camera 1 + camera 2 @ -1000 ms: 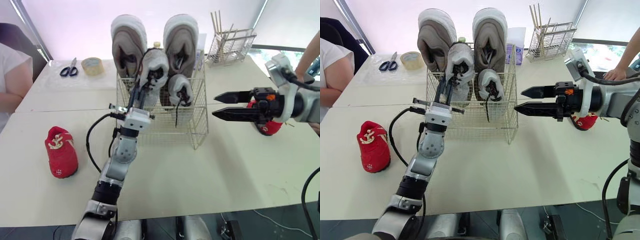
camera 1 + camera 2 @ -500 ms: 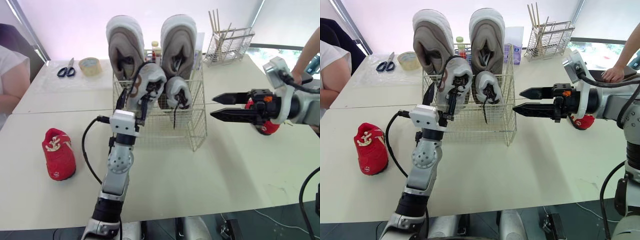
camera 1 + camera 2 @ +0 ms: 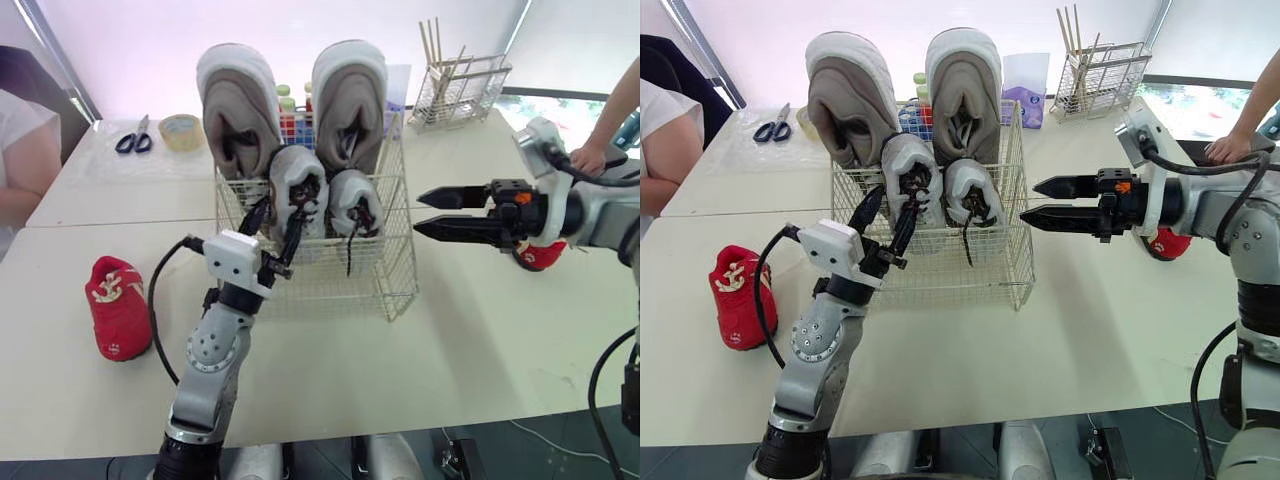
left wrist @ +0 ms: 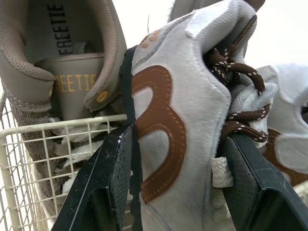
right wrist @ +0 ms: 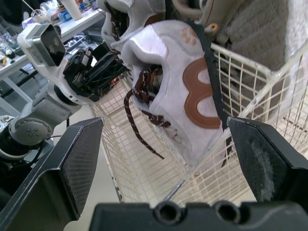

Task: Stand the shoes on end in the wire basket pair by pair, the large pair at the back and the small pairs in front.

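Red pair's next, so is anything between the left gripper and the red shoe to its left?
Nothing lies between the left gripper and that red shoe, but the gripper is part open around a grey shoe in the basket.

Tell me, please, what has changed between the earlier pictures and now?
The left end effector has lowered the small grey shoe into the front of the wire basket, beside the second small grey shoe, and has opened to let go of it. Unchanged: the right end effector open beside the basket, the large pair at the back, the red shoe on the table.
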Controlling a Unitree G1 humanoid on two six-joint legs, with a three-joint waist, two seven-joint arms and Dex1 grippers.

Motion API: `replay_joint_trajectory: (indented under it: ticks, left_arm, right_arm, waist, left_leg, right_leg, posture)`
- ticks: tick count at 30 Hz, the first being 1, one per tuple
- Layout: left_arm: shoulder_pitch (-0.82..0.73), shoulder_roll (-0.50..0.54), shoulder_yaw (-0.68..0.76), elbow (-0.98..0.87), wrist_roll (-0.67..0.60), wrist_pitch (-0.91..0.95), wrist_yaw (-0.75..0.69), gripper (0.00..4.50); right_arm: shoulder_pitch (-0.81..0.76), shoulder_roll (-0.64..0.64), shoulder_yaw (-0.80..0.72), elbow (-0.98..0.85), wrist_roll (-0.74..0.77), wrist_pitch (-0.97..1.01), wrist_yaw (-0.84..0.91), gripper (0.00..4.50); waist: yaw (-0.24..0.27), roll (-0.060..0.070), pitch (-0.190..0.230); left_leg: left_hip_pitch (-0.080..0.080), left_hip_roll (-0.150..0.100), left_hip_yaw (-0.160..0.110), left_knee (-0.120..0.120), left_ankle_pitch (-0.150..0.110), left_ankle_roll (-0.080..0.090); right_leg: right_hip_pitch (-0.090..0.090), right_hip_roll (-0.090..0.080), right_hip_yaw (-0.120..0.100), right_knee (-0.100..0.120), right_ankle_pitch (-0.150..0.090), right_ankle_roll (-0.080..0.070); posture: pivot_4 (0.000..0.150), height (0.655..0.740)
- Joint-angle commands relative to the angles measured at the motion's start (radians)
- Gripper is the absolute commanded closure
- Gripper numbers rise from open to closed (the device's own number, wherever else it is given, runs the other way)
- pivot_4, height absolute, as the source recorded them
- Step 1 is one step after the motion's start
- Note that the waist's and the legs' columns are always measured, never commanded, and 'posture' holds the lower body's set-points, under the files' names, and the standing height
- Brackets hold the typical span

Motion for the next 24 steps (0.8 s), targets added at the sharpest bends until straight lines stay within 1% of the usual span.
replay_joint_trajectory:
  ticks: [1, 4, 6, 9, 12, 14, 17, 21, 24]
  left_arm:
    - [-0.045, 0.005, 0.037, -0.005, 0.011, -0.004, 0.014, 1.94]
    - [-0.1, -0.012, 0.049, 0.055, -0.005, -0.002, 0.02, 1.94]
    - [-0.121, -0.026, 0.06, 0.066, -0.048, 0.013, 0.007, 1.94]
    - [-0.114, -0.026, 0.083, 0.008, -0.135, 0.099, -0.016, 1.94]
    - [-0.11, 0.007, 0.098, -0.078, -0.192, 0.218, -0.02, 1.94]
    - [-0.109, 0.041, 0.101, -0.132, -0.199, 0.296, -0.018, 1.94]
    - [-0.089, 0.074, 0.11, -0.198, -0.207, 0.366, -0.007, 1.94]
    - [-0.083, 0.082, 0.114, -0.238, -0.227, 0.429, 0.003, 1.94]
    - [-0.125, 0.065, 0.134, -0.264, -0.256, 0.511, 0.048, 1.94]
  right_arm:
    - [-0.022, 0.006, -0.011, -0.01, 0.0, -0.017, 0.011, 0.0]
    - [-0.018, 0.013, -0.015, -0.013, -0.001, -0.018, 0.006, 0.0]
    - [-0.013, 0.012, -0.018, -0.019, -0.001, -0.016, 0.002, 0.0]
    - [-0.006, 0.005, -0.026, -0.026, 0.002, -0.012, 0.002, 0.0]
    - [-0.002, 0.007, -0.029, -0.027, 0.002, -0.012, -0.003, 0.0]
    - [0.0, 0.01, -0.028, -0.026, 0.0, -0.015, -0.004, 0.0]
    - [-0.003, 0.014, -0.027, -0.02, -0.002, -0.018, -0.006, 0.0]
    - [-0.007, 0.025, -0.018, -0.012, -0.009, -0.026, -0.009, 0.0]
    - [-0.006, 0.034, -0.017, -0.015, -0.01, -0.025, -0.013, 0.0]
  waist:
    - [0.0, 0.0, 0.0]
    - [0.002, 0.0, 0.0]
    - [0.003, 0.0, 0.0]
    - [0.001, 0.0, 0.0]
    - [0.0, 0.0, 0.0]
    - [0.0, 0.0, 0.0]
    - [0.0, 0.0, 0.0]
    - [0.0, 0.0, 0.0]
    - [0.001, 0.0, 0.0]
  left_leg:
    - [0.0, 0.0, 0.0, 0.0, 0.0, 0.0]
    - [0.0, 0.0, 0.0, 0.0, 0.0, 0.0]
    - [0.0, -0.001, 0.0, 0.001, 0.0, 0.0]
    - [0.0, -0.001, 0.0, 0.001, 0.0, 0.0]
    - [0.0, -0.001, -0.001, 0.001, 0.0, 0.0]
    - [0.0, -0.001, -0.001, 0.001, 0.0, 0.0]
    - [0.0, -0.001, -0.001, 0.001, 0.0, 0.0]
    - [0.0, -0.001, -0.001, 0.001, 0.0, 0.0]
    - [0.0, -0.001, -0.001, 0.001, 0.0, 0.0]
  right_leg:
    - [0.0, 0.001, 0.0, 0.0, 0.0, 0.0]
    - [0.0, 0.001, 0.0, 0.0, 0.0, 0.0]
    - [0.001, 0.0, 0.0, 0.001, 0.0, 0.0]
    - [0.001, 0.0, 0.0, 0.0, 0.0, 0.0]
    - [0.001, 0.0, 0.0, 0.0, 0.0, 0.0]
    - [0.001, 0.0, 0.0, 0.001, 0.0, 0.0]
    - [0.001, 0.0, 0.0, 0.001, 0.0, 0.0]
    - [0.001, 0.0, 0.0, 0.0, 0.0, 0.0]
    - [0.001, 0.0, 0.0, 0.0, 0.0, 0.0]
  posture:
    - [0.15, 0.74]
    - [0.15, 0.74]
    - [0.15, 0.74]
    - [0.15, 0.74]
    - [0.15, 0.74]
    - [0.15, 0.74]
    - [0.15, 0.74]
    - [0.15, 0.74]
    - [0.15, 0.74]
